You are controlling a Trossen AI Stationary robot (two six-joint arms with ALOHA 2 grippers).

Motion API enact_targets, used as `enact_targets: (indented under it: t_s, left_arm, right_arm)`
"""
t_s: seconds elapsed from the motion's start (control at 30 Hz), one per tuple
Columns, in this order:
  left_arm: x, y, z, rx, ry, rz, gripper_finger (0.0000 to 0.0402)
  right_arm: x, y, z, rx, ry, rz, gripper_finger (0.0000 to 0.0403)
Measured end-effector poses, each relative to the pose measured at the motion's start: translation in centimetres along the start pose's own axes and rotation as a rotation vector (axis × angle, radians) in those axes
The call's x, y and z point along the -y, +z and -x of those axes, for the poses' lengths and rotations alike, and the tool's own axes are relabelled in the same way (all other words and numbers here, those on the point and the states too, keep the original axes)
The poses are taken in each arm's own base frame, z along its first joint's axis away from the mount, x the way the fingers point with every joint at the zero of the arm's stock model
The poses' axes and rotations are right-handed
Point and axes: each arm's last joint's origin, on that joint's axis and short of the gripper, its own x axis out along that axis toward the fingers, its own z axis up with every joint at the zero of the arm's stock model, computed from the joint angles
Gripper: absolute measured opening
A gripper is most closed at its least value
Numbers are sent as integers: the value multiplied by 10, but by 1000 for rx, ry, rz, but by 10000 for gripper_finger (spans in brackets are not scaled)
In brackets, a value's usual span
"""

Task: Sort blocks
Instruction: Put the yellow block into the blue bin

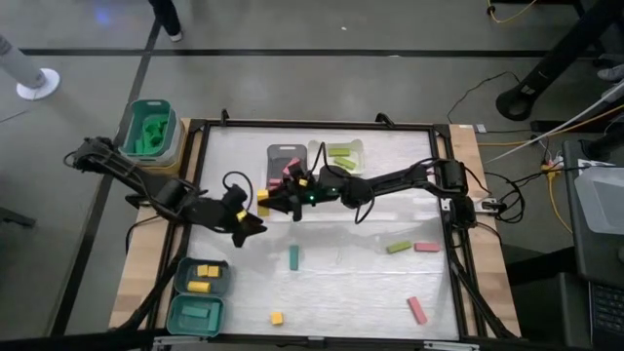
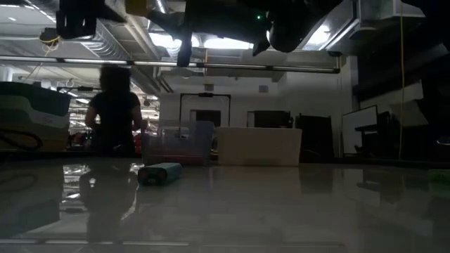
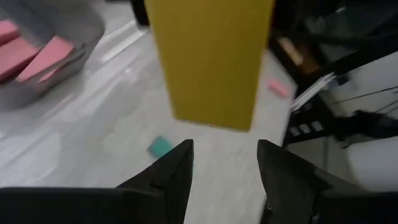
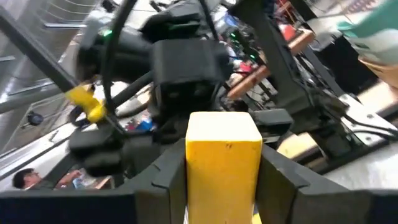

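My right gripper [image 4: 224,163] is shut on a yellow block [image 4: 224,146], held above the table's middle [image 1: 263,196]. My left gripper [image 3: 225,155] is open just left of it [image 1: 252,216]. The block [image 3: 211,62] stands ahead of the left fingertips, not between them. Loose blocks lie flat on the table: a teal bar [image 1: 293,257], a yellow cube [image 1: 277,318], a green bar [image 1: 397,248] and two pink bars [image 1: 426,247] [image 1: 417,310]. In the low view, the teal bar [image 2: 159,173] lies on the table with both arms above it. My right gripper pinches the yellow block between its two fingers, on two opposite sides [image 4: 193,168]. The fingers reach in about level from the table's right. The block's free end [image 4: 224,127] sticks out past the fingertips toward my left gripper. The block is lifted clear of the table.
A grey tray [image 1: 286,156] with pink blocks and a clear tray [image 1: 343,153] with green blocks stand at the far side. Two teal trays [image 1: 203,276] [image 1: 195,314] sit at the near left, and a green bin [image 1: 151,130] sits off the far-left corner. A person [image 2: 112,112] stands beyond the table.
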Motion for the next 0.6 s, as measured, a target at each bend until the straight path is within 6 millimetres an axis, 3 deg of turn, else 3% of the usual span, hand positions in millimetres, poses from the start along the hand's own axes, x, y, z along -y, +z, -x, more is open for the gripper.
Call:
enact_targets:
  t_s: [0.27,0.6]
  left_arm:
    - [-5,15,22,82,-54,5,166]
    - [0,23,21,159,-97,-48,166]
  right_arm:
    - [-9,8,1,68,104,44,140]
    - [-10,8,1,66,102,46,140]
